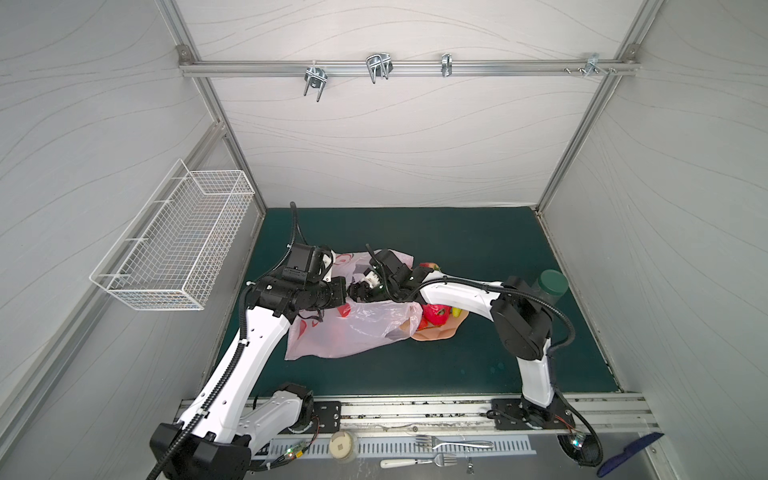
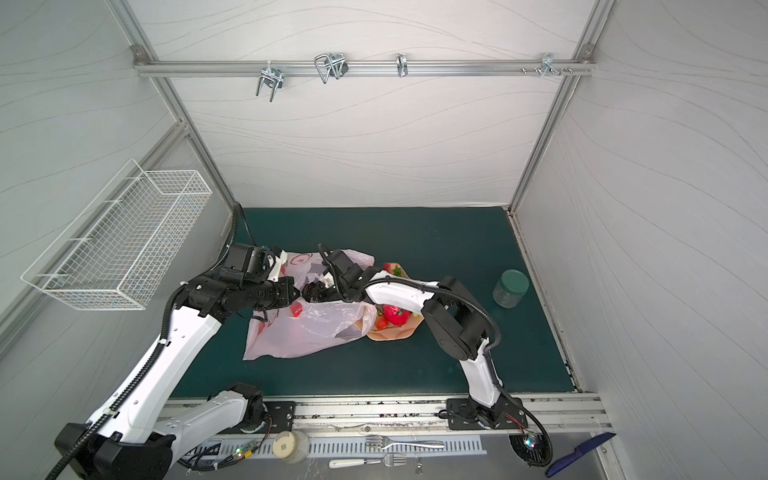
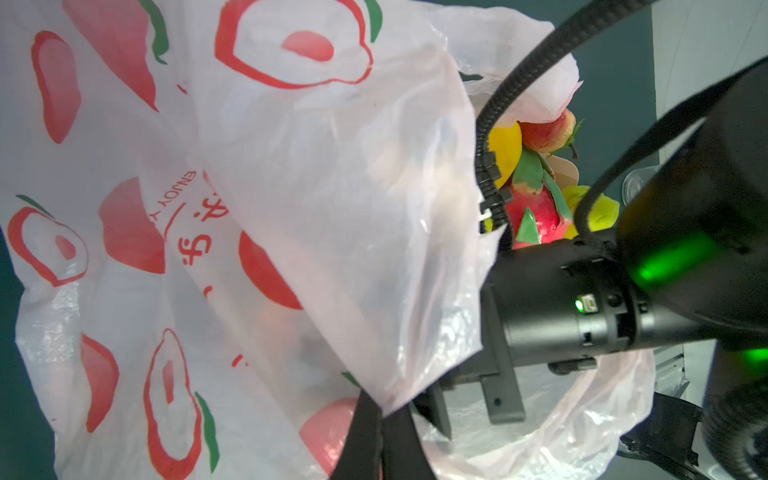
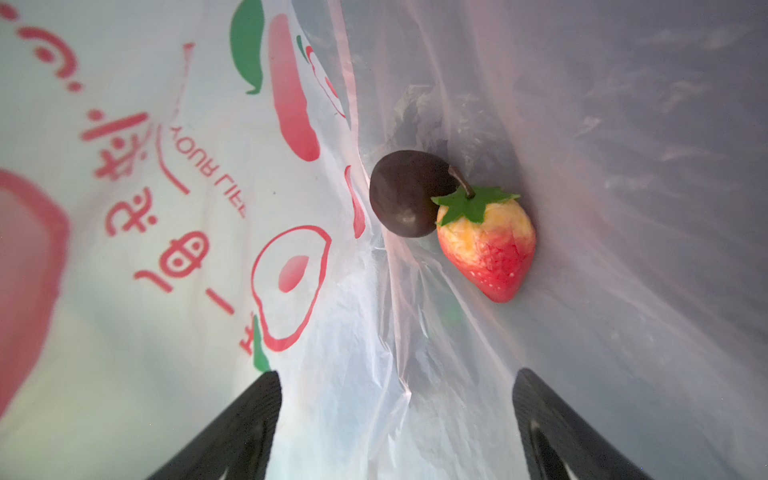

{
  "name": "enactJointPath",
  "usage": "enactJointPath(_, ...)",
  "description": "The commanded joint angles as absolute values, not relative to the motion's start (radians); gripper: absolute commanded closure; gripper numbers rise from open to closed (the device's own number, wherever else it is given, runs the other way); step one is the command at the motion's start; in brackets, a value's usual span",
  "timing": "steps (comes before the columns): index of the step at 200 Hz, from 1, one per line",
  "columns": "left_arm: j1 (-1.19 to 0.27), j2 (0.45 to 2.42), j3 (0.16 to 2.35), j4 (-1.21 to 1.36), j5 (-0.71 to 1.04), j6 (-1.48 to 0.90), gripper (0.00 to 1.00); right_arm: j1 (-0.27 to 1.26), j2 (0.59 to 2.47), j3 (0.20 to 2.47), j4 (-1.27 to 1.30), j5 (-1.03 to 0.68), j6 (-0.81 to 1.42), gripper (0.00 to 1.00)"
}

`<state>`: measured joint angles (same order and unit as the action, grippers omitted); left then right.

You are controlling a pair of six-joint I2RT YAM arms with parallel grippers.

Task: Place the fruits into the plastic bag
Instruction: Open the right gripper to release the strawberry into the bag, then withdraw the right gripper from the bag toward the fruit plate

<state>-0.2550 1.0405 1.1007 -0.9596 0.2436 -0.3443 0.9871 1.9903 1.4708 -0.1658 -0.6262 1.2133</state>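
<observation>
The pale pink plastic bag [image 1: 353, 332] [image 2: 307, 336] lies mid-mat. My left gripper [image 3: 380, 411] [image 1: 345, 296] is shut on a fold of the bag's rim [image 3: 390, 374] and holds it up. The right gripper [image 4: 397, 374] [image 1: 360, 291] reaches inside the bag, open, with only bag film between its fingers. Beyond it, on the bag's inner wall, a dark purple fruit [image 4: 405, 195] and a strawberry [image 4: 490, 245] lie touching. Right of the bag, the peach bowl [image 1: 436, 334] [image 2: 390, 334] holds the dragon fruit [image 1: 436, 313] [image 3: 536, 220], a lemon [image 3: 505, 149] and other fruits.
A clear jar with a green lid [image 1: 550, 286] [image 2: 511, 286] stands at the mat's right edge. A white wire basket [image 1: 174, 249] hangs on the left wall. Forks [image 1: 453, 444] lie on the front rail. The right arm's elbow [image 1: 523, 320] looms beside the bowl.
</observation>
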Motion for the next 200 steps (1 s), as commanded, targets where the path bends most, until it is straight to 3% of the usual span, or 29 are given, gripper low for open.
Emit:
enactJointPath(1,-0.25,1.02,1.098,-0.938,0.233,-0.344,1.0,0.975,1.922,1.438,-0.172,-0.614,1.206,0.11)
enactJointPath(200,-0.25,0.991,1.092,-0.946,0.238,-0.323,1.0,0.871,1.565,1.241,-0.401,-0.346,1.038,0.08)
